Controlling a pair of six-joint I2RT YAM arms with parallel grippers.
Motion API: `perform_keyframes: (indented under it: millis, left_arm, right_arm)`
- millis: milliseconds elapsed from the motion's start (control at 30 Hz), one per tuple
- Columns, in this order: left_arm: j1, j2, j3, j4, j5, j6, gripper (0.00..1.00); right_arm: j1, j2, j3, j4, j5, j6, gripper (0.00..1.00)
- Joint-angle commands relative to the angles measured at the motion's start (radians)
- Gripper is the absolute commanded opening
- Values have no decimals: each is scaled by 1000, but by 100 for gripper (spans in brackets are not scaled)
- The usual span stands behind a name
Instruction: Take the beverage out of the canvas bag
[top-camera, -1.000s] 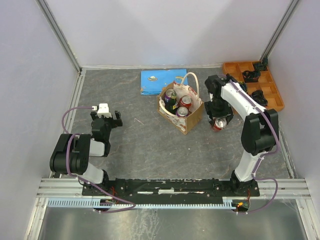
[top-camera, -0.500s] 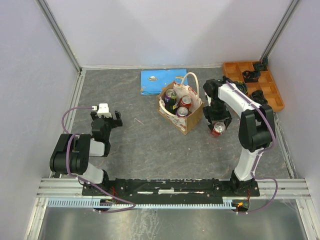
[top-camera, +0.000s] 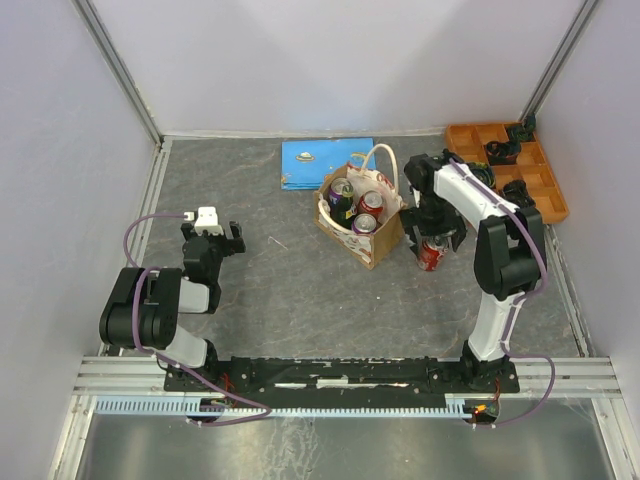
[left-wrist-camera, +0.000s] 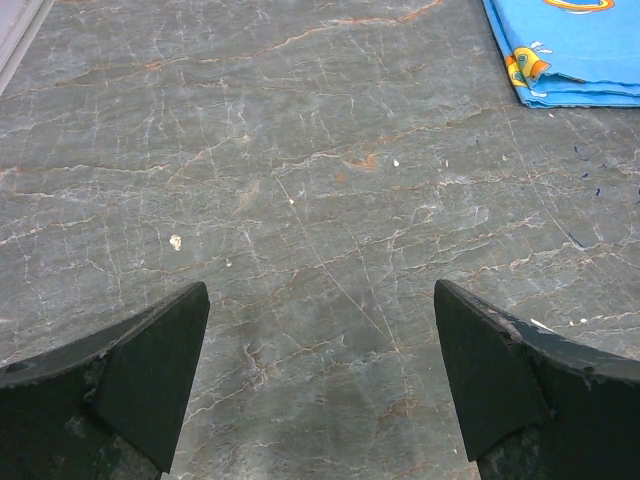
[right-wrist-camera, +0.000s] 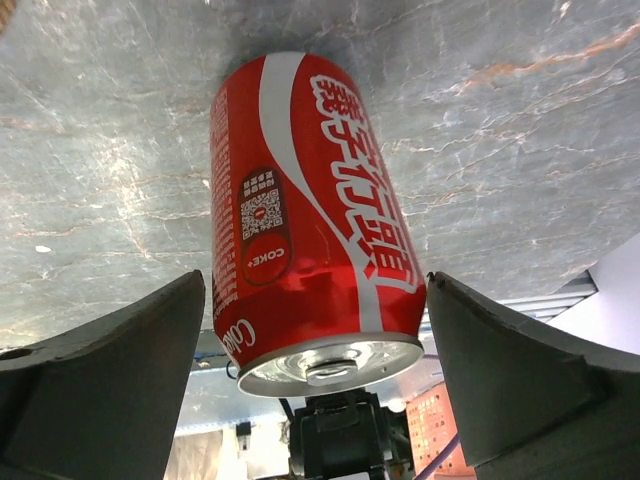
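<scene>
Red cola can (right-wrist-camera: 310, 200) (white script, upright) on the table (top-camera: 290, 280) just right of the canvas bag (top-camera: 386, 240), between the right gripper's (right-wrist-camera: 316, 282) wide-spread fingers; three cans (top-camera: 372, 201) in bag, one outside; left gripper (left-wrist-camera: 320, 292) wide apart

We've got a red can (right-wrist-camera: 310, 230) with white ribbon and script, tan canvas bag (top-camera: 380, 242) with cream handles, blue cartoon-print folded cloth, orange tray (top-camera: 550, 195), grey veined table (left-wrist-camera: 300, 200) with rust streaks.
</scene>
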Motion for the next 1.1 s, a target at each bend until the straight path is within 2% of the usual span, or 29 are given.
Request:
perform_keyframes:
  millis: [0,400,500,633,800,933,1067]
  left_arm:
    - [4,1,3,67,-23,2,99]
    - [3,1,4,64,-24,2,99]
    - [3,2,4,65,-23,2,99]
    - [3,1,4,67,-22,1,99]
    - [4,0,4,64,-23,2,99]
    - [4,-1,4,61,-23,2,99]
    - [4,-2,5,60,-23,2,99]
  right_arm:
    - [4,-31,76,22,69,22,99]
    - [4,-229,275,38,346,84,99]
    - [4,-283,299,97,306,99,99]
    - [14,-368,218,278,175,99,99]
    - [121,-426,138,462,117,46,99]
    - [225,-394,125,521,120,3,99]
    - [273,-343,117,545,94,1,97]
